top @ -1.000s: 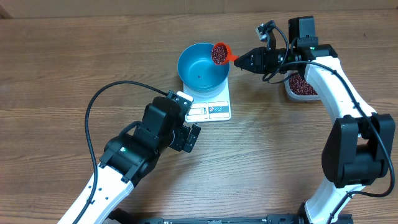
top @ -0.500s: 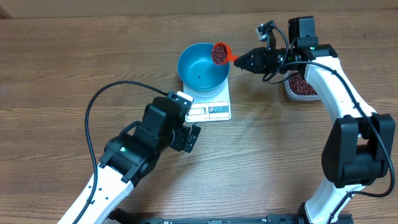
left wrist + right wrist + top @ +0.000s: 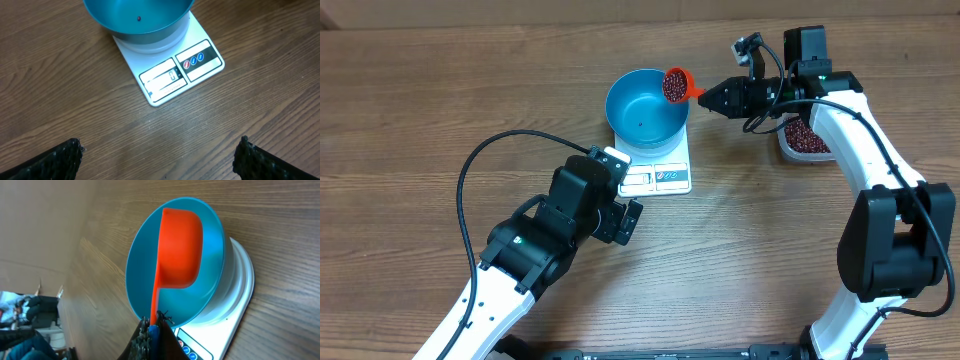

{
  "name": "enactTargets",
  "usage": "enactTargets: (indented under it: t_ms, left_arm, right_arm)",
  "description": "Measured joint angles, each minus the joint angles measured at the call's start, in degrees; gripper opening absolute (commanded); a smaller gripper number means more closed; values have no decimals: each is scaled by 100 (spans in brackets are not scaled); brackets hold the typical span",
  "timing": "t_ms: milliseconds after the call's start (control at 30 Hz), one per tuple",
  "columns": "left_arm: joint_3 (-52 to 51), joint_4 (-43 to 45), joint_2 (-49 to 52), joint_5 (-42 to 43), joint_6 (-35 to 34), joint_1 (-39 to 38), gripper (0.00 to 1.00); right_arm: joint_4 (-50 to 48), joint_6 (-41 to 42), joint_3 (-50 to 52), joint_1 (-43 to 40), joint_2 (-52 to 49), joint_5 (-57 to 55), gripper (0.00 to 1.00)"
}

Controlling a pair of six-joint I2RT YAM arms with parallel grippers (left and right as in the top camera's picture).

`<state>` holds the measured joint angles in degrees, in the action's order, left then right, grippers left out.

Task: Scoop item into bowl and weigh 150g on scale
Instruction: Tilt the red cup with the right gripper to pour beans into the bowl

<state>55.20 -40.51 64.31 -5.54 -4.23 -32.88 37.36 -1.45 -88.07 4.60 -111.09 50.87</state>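
Tiny maroon beans [image 3: 673, 86], heaped in orange scoop [image 3: 177, 250], blue bowl [image 3: 640, 118]

A small orange plastic scoop [image 3: 675, 83] is at one o'clock over the brown wooden table [image 3: 420, 120]; a clear rounded plastic tub [image 3: 786, 150] stands at four o'clock from it.

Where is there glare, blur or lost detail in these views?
Overhead: even light, sharp, faint shadows only. Left wrist: scale crisp, left hand fingers nearly black silhouettes. Right wrist: scoop sharp, right hand at the bottom edge soft; no strong glare anywhere.
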Motion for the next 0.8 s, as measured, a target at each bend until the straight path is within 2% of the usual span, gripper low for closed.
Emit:
enactTargets:
  t_ms: [467, 800]
  left_arm:
    - [0, 0, 0, 0, 0, 0, 100]
    - [0, 0, 0, 0, 0, 0, 99]
  right_arm:
    - [254, -1169, 0, -2, 0, -11, 4]
    - [254, -1613, 0, 28, 0, -31, 4]
